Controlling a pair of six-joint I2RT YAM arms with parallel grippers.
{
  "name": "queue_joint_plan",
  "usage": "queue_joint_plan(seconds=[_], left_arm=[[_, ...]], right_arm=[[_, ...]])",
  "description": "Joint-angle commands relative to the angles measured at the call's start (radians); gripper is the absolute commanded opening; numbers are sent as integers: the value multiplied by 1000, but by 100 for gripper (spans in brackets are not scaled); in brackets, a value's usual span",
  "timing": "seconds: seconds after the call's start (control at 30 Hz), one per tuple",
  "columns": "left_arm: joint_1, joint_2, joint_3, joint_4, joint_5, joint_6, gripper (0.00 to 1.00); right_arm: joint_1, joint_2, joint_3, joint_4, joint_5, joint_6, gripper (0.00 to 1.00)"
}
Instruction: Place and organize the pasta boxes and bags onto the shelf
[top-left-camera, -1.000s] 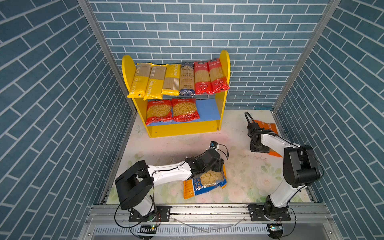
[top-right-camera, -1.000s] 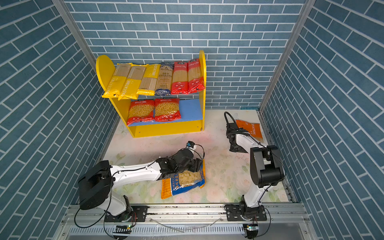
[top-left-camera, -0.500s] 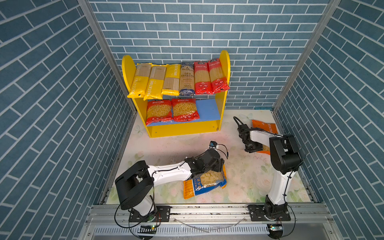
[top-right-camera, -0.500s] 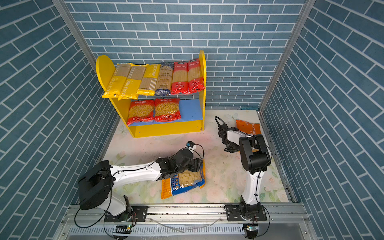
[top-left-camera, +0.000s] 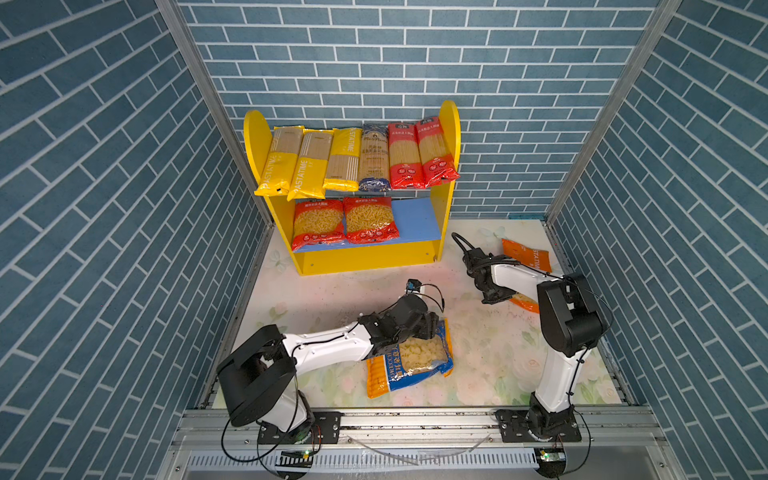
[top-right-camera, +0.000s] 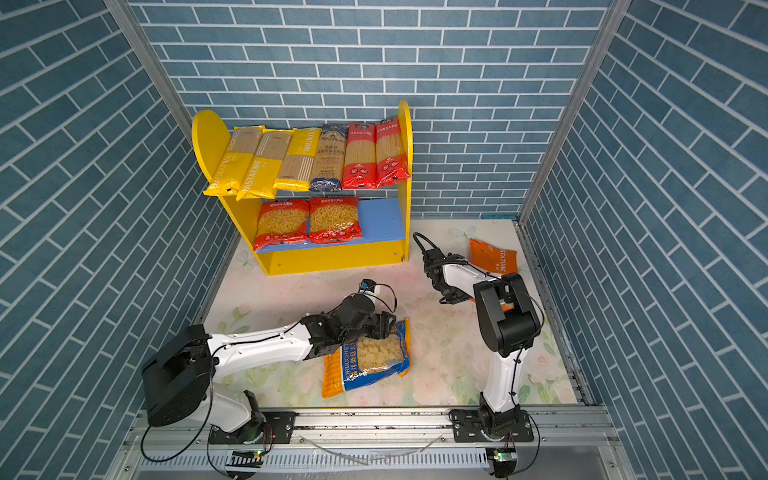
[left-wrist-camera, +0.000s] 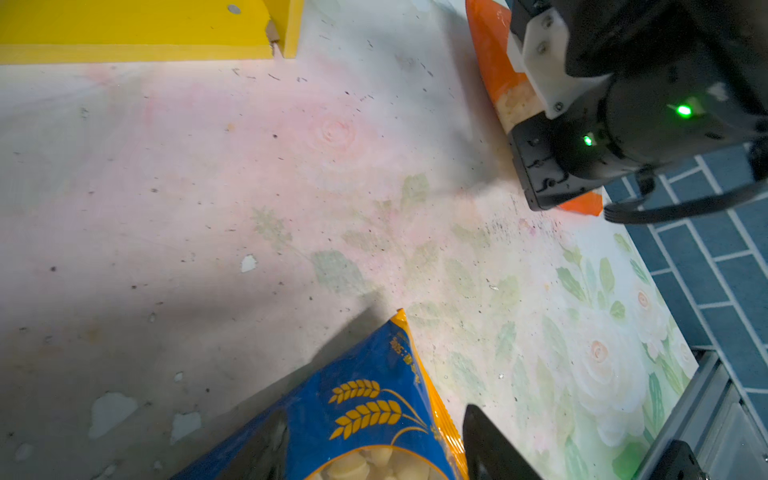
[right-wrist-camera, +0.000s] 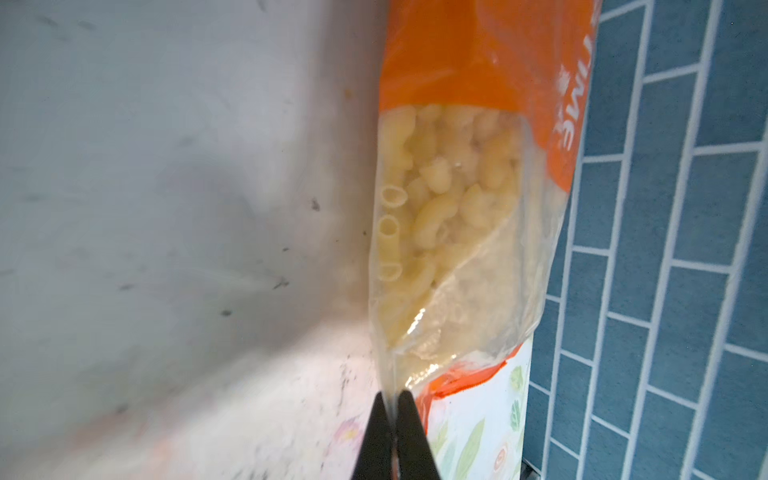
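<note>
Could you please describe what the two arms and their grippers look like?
Both the left arm and the right arm have glossy white links between bulky black joint housings. Thin black cables loop along them. The left gripper and the right gripper have black, tapering jaws. Small green lights glow on the right arm's wrist.

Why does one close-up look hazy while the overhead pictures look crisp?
Right wrist view: the orange macaroni bag is sharp, the table beside it soft and hazy, the right fingers dark blurs. Left wrist view: a broad shadow darkens the table by the blue bag; green lights glare on the right arm. In both top views: even light, crisp, brick walls splaying outward.
</note>
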Motion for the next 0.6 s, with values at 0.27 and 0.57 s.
queue_joint_plan(seconds=[0.27,0.57], left_arm=[[134,-83,-73,-31,58,-55,69],[266,-58,-98,-10,243,-126,71]], right_arm=[[347,-252,-69,40,-517,276,0],[445,-298,-39,202,-858,279,4]])
